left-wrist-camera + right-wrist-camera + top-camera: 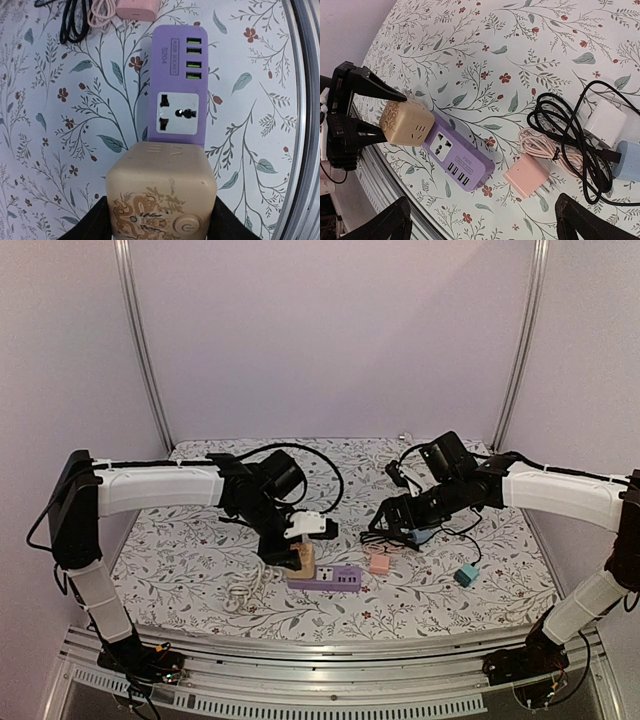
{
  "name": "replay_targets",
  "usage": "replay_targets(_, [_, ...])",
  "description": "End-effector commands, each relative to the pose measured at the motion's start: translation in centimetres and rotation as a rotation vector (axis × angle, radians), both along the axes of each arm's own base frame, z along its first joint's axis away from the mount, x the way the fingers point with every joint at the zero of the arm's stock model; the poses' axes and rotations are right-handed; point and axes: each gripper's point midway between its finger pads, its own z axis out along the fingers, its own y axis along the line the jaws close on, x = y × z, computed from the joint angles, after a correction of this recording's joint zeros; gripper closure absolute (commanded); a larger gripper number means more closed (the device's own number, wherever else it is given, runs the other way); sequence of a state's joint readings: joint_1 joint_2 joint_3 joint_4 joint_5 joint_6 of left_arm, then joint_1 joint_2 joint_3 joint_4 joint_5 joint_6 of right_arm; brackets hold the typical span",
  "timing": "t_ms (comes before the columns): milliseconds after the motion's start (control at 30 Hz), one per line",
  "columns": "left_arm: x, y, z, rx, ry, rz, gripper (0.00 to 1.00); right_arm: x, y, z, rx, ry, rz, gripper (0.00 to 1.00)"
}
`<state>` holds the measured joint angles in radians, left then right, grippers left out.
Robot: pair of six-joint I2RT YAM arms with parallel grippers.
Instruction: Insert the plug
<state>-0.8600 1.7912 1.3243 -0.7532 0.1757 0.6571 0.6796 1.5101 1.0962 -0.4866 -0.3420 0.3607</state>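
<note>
Top external view: the tan cube plug (pixel 304 556) is being gripped by the left gripper (pixel 298 563) and is being held down on the left end of the purple power strip (pixel 335 578), which is lying on the floral tablecloth (pixel 190 550) near the front edge. A white cable (pixel 240 592) is being seen coiled just left of the strip. The right gripper (pixel 392 516) is being held above the cloth, well apart from the strip, with a pink charger (pixel 378 562) lying below it and a teal plug (pixel 466 574) lying further to the right. Left wrist view: the cube is being clamped on both sides by the black fingers (pixel 87 227), and its base is being pressed over the near end of the strip, just beside the universal socket (pixel 177 113) and the row of green USB ports (pixel 195 60); whether its pins are fully seated cannot be told. Right wrist view: the right arm's fingertips (pixel 390 222) are being kept wide apart with nothing between them, while the pink charger, a pink cable (pixel 545 147), a black cable (pixel 565 125), a white charger (pixel 605 122) and a blue plug (pixel 627 160) are being shown grouped together to the right of the strip.
</note>
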Motion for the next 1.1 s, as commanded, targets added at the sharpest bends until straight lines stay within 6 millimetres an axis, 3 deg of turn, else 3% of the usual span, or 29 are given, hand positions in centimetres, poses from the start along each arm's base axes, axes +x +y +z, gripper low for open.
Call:
replay_targets(0, [-3.0,1.4,-4.3,0.112,0.108,-0.002,1.00,0.1,-0.5,-0.4,-0.013,-0.006,-0.011,0.01])
replay_targets(133, [-5.1,2.5,-7.4,0.251,0.107,-0.055,1.00,0.0,-0.8,-0.7,-0.021,-0.006,-0.014,0.01])
replay_targets(400, [-8.1,5.5,-10.2,0.370,0.311,0.028,1.00,-0.1,-1.0,-0.8,-0.024,-0.009,-0.004,0.01])
replay_targets(633, [-7.4,5.7,-11.9,0.477,0.303,0.015,1.00,0.5,-1.6,-0.7,-0.042,-0.022,-0.025,0.01])
replay_targets(767, [-7.9,6.4,-11.9,0.486,0.296,-0.015,1.00,0.6,-1.7,-0.5,-0.044,-0.024,-0.031,0.01])
replay_targets(900, [-6.7,6.1,-11.1,0.473,0.240,0.005,0.99,0.8,-1.6,-0.1,-0.040,-0.029,-0.033,0.01])
replay_targets(1000, [-5.5,4.6,-9.7,0.437,0.201,0.007,0.84,1.0,-1.5,0.2,-0.036,-0.034,-0.033,0.01])
replay_targets(1067, [-4.8,4.1,-9.2,0.429,0.174,0.017,0.84,1.0,-1.4,0.4,-0.031,-0.035,-0.032,0.01])
